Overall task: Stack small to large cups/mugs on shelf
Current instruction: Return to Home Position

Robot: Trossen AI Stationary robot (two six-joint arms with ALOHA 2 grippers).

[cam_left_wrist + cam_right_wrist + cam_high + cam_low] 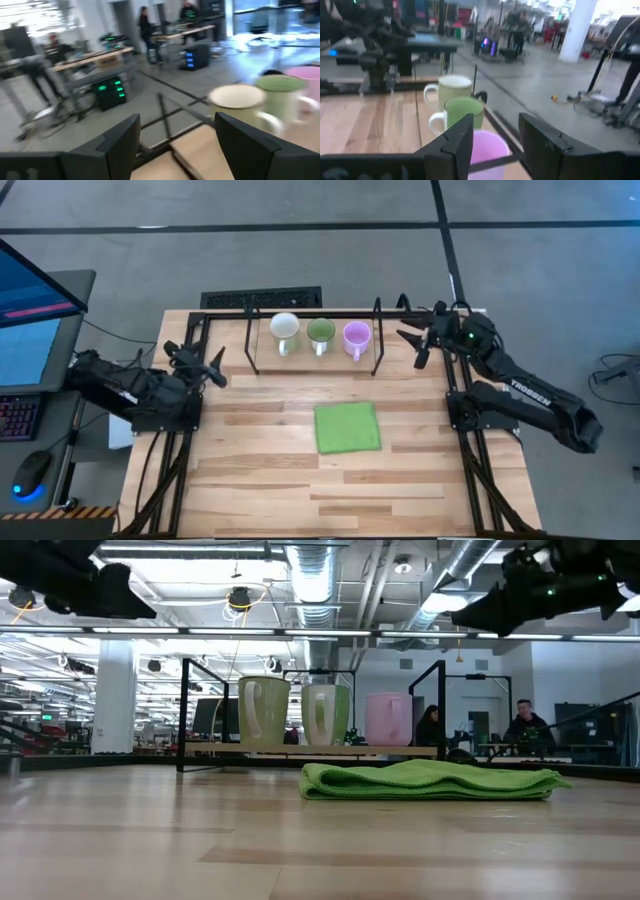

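Noting positions: all three mugs stand upright in a row on the shelf (300, 364) at the far side of the table (260, 480). The order is white mug (285, 330), green mug (320, 332), purple mug (356, 336), each just beside the next and apart as far as the high view shows. Left gripper (218, 367) hangs off the shelf's left end, fingers spread with nothing between them. Right gripper (410, 345) sits off the right end, near the purple mug, fingers likewise spread and empty. Green cloth (347, 427) lies flat in front of the shelf, apart from it.

Handling, judged:
- Mugs look like glazed ceramic: rigid and smooth, so likely slippery under hard pads.
- Weight is probably moderate. They would chip or break if knocked against the wire uprights.
- Best hold is probably across the rim wall, one finger inside and one outside.
- Handles face the table's front, and the loops look narrow for these fingers.

Hard to read:
- Mugs look close in size, but they step down from white to purple.
- Left wrist view shows only part of the purple mug, cut off at the frame edge.
- Right wrist view has the purple mug partly behind that arm's own fingers.
- Low view crops both arms at its top edge, but both grippers' fingertips can be seen there.
- Low view sees the shelf board edge-on, so how far back each mug sits cannot be told from it.
- Purple mug's handle cannot be made out in the low view.
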